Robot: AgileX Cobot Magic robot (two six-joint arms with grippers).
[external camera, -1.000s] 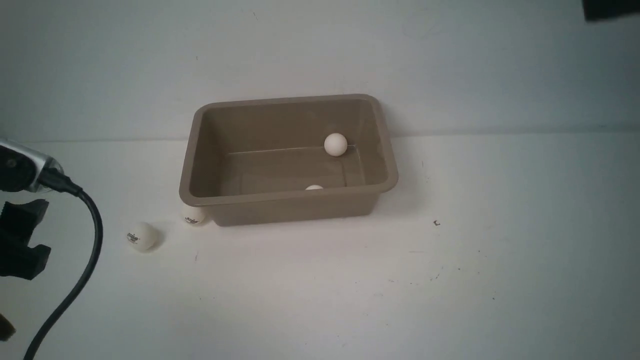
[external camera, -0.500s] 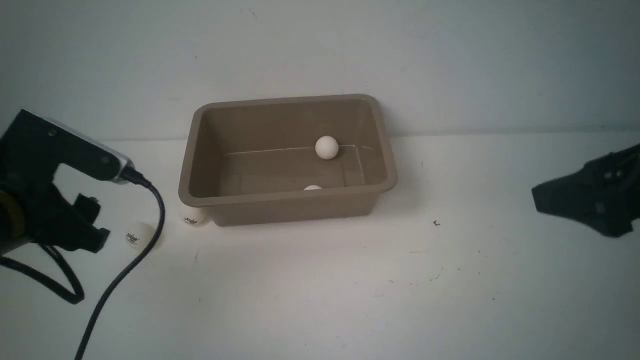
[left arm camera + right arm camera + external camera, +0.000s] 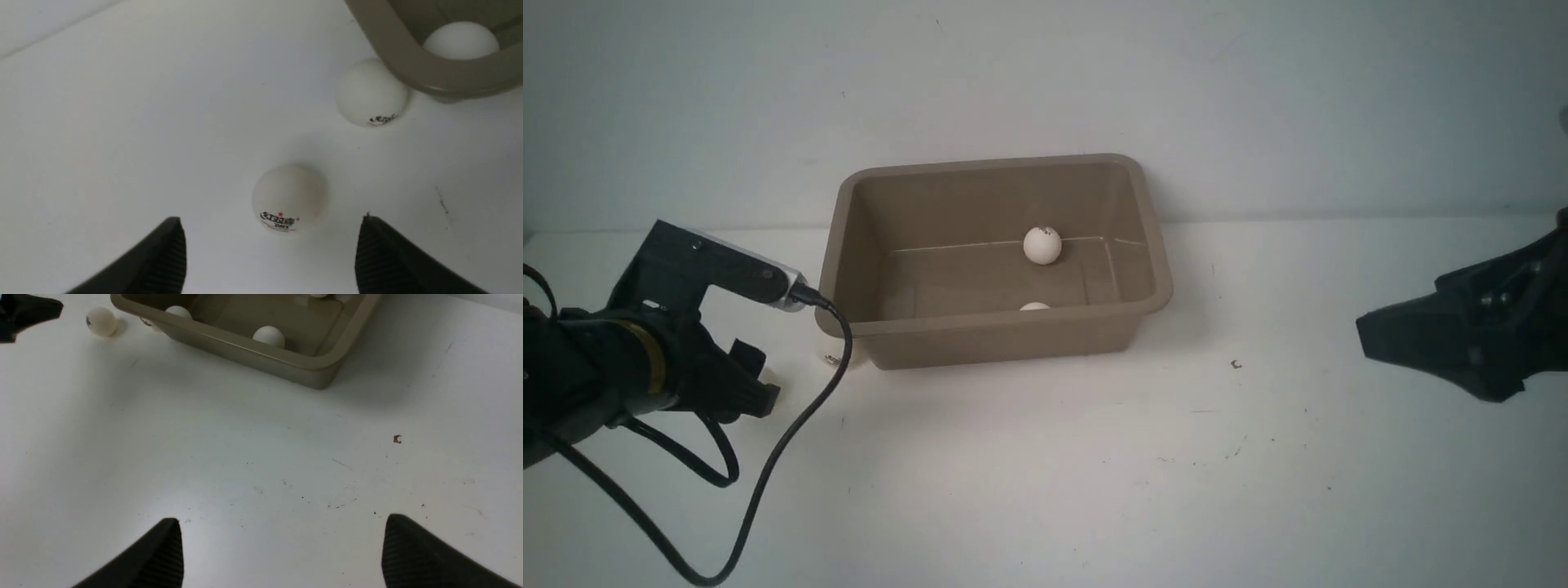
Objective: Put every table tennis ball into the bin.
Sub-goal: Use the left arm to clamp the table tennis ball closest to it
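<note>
- Three balls in bin, two of them seen in front view: far ball at back wall, near ball just a sliver above front wall.
- Two more on table, left of bin: corner ball tucked under rim at front-left corner (contact w/ wall unclear), loose ball a bit apart from it.
- Front view: loose ball hidden behind left arm, corner ball mostly behind cable; both plain in left wrist view.
- Right wrist view: loose ball from other side, left fingertip close by.
- Left gripper wide open, fingers higher than loose ball, no contact.
- Right gripper spread wide too, nothing btwn fingers, well right of bin over bare table.
- Bin upright, opening up, long axis left-right, long side toward robot.
- Logos on corner + loose ball low, toward left wrist cam; round, so no long axis.
</note>
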